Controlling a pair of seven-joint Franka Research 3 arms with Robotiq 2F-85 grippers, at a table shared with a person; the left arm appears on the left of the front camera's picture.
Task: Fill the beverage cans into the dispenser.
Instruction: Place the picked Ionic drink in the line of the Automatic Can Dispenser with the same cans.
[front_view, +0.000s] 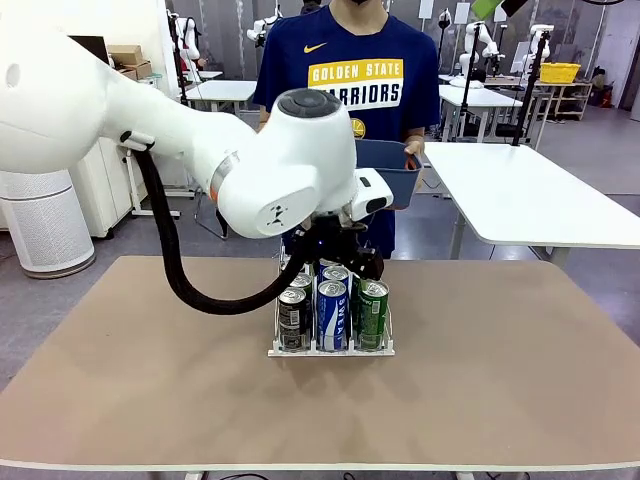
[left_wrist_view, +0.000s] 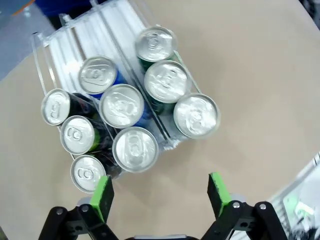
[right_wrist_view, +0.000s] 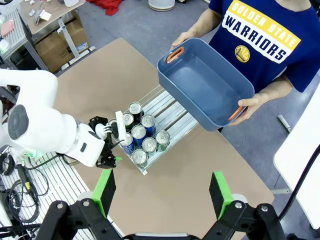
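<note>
nine beverage cans (left_wrist_view: 121, 105) stand upright in the dispenser (front_view: 331, 349) at mid surface (front_view: 500, 380), three per lane, packed at the near end. left gripper (left_wrist_view: 160, 192) hovers just above them, jaws apart and empty, cans directly below and slightly ahead of its pads. right gripper (right_wrist_view: 162, 192) hangs high and well apart, jaws apart, empty. a person holds an empty blue bin (right_wrist_view: 205, 82) beyond the far edge. task looks about done; best move is lifting the left gripper straight up without nudging the can tops.
</note>
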